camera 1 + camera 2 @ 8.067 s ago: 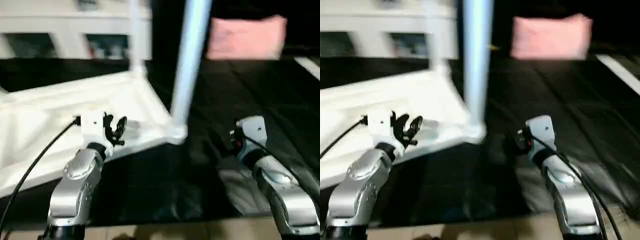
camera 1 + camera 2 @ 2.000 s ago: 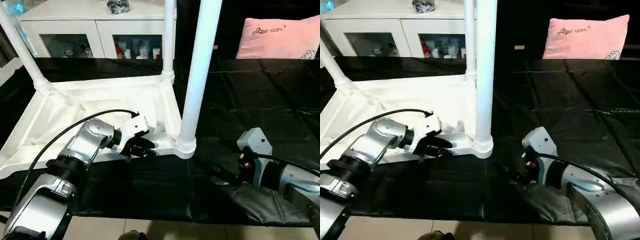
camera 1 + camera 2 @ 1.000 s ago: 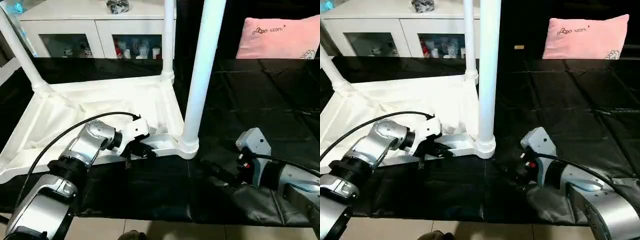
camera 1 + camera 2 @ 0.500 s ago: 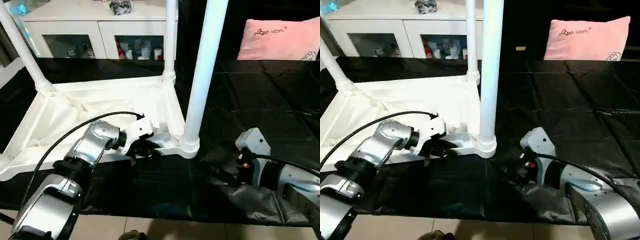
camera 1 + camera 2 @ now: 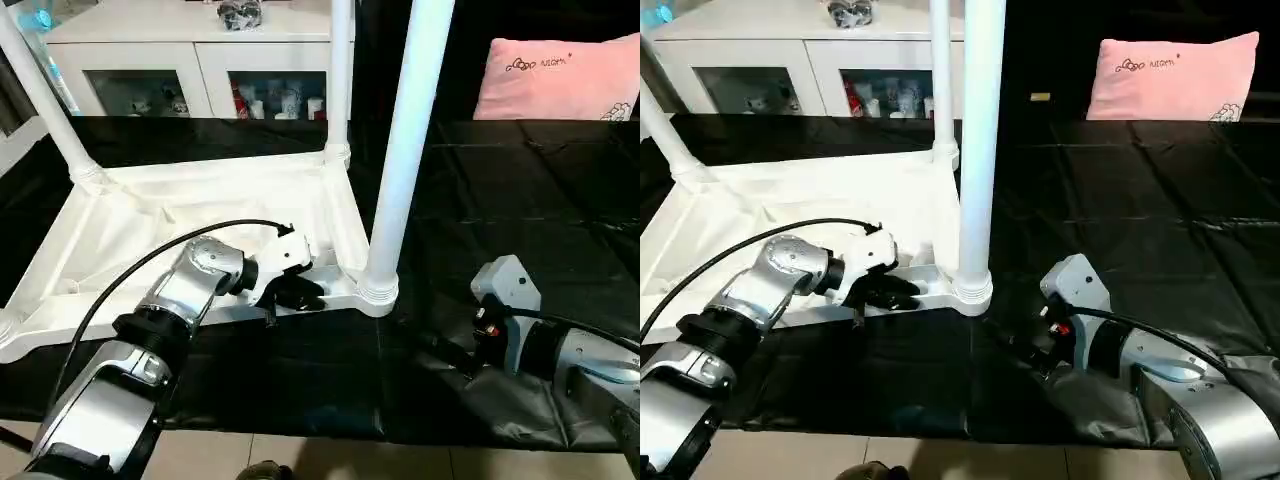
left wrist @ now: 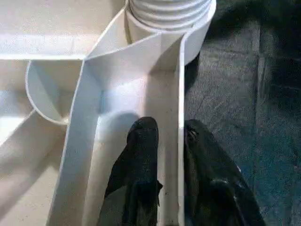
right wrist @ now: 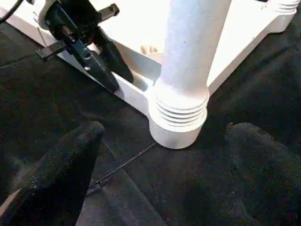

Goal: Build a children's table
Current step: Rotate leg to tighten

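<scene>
Steadying step, I'd say: left gripper (image 6: 167,141) pinches the thin rim of the upturned white ribbed plastic tabletop (image 5: 150,215) on black sheeting, beside the near tapered white tube leg (image 5: 405,150). Right gripper (image 7: 160,174) spread wide. Next probably needs the fourth leg; smooth, slippery plastic.

Left end effector (image 6: 169,141) pinched nearly closed; right end effector (image 7: 160,165) spread wide.

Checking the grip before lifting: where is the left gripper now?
The left gripper straddles the near rim wall of the upturned white plastic tabletop, just left of the nearest white tube leg.
</scene>
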Robot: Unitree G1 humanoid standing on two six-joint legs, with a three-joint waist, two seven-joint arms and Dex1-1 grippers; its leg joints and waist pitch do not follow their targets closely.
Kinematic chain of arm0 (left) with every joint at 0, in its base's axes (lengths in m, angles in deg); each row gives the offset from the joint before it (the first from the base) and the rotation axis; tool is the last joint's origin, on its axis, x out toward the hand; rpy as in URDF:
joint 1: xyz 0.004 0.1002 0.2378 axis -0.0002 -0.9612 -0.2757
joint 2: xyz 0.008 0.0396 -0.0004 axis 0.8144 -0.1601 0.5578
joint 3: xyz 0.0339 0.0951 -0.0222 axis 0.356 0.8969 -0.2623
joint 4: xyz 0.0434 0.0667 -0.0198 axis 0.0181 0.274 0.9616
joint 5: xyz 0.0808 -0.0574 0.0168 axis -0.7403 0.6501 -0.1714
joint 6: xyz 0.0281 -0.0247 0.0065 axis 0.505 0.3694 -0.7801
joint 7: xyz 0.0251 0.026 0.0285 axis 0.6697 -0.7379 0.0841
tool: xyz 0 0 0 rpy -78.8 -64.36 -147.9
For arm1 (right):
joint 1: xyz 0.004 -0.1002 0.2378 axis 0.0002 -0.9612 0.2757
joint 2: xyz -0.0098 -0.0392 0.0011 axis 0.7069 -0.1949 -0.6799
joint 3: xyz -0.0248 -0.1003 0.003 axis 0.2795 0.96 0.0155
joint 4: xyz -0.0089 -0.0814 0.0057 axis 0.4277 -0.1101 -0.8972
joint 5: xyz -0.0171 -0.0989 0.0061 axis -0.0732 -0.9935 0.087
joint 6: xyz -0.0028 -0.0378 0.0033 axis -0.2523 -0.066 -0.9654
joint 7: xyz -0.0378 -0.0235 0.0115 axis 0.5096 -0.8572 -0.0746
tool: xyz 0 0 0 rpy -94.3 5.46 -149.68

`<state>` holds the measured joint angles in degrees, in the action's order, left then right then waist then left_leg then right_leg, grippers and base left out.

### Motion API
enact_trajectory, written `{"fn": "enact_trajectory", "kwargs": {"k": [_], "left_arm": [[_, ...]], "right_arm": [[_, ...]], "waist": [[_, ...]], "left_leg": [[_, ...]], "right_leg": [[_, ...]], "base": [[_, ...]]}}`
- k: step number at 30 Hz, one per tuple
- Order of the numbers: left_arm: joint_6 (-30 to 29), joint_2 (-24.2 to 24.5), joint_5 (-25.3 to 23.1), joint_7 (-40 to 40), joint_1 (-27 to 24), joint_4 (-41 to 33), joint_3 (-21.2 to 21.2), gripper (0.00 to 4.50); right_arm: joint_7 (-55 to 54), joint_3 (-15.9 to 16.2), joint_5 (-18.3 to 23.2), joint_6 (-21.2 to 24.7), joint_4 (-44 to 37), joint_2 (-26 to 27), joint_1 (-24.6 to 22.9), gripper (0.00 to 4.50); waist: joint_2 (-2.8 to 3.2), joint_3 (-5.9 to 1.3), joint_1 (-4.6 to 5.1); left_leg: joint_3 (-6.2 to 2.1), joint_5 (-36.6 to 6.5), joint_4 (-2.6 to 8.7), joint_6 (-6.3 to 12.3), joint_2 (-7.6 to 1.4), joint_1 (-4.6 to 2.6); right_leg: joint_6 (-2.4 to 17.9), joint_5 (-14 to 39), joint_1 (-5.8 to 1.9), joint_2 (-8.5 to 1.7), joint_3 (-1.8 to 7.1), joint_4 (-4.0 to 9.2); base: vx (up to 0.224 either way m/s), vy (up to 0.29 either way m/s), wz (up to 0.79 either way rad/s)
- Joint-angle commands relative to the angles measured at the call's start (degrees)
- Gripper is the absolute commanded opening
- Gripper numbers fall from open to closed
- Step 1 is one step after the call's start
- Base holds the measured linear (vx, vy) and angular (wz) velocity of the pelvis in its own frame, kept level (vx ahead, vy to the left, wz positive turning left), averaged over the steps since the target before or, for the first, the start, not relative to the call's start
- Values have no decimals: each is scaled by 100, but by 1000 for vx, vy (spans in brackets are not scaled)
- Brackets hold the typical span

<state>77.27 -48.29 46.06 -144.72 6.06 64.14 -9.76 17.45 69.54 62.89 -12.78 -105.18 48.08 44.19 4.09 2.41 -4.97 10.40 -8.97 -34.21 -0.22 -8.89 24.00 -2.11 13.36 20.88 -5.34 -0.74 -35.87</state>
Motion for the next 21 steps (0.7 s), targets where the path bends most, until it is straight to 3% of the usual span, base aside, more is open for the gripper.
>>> {"fn": "enact_trajectory", "kwargs": {"k": [1, 9, 18, 21], "left_arm": [[38, 59, -61, 90, 150, 63, 3, 66], [51, 1, 22, -28, 187, 109, -105, 6], [127, 30, 55, -223, 149, 71, -79, 6], [305, 67, 45, -338, 119, 83, -43, 6]], "right_arm": [[6, 50, 10, 21, -11, -47, 57, 450], [7, 49, 10, 21, -11, -47, 54, 450], [9, 71, -59, -74, 61, -50, 74, 450], [38, 94, -128, -232, 224, -28, 139, 450]], "waist": [[-58, -361, 15], [-61, -346, 17], [-50, -358, 19], [-83, -360, 19]], "left_leg": [[-171, -1459, 435, 4, -384, -268], [-170, -1586, 449, -43, -385, -269], [-175, -1522, 451, -31, -389, -267], [-167, -1444, 446, 17, -387, -260]], "right_leg": [[1453, 351, -85, -332, 120, 443], [1440, 533, -73, -339, 128, 463], [1456, 325, -80, -333, 121, 443], [1486, 204, -81, -332, 115, 437]], "base": [[0, 0, 0], [0, 0, 0], [0, 0, 0], [0, 0, 0]]}}
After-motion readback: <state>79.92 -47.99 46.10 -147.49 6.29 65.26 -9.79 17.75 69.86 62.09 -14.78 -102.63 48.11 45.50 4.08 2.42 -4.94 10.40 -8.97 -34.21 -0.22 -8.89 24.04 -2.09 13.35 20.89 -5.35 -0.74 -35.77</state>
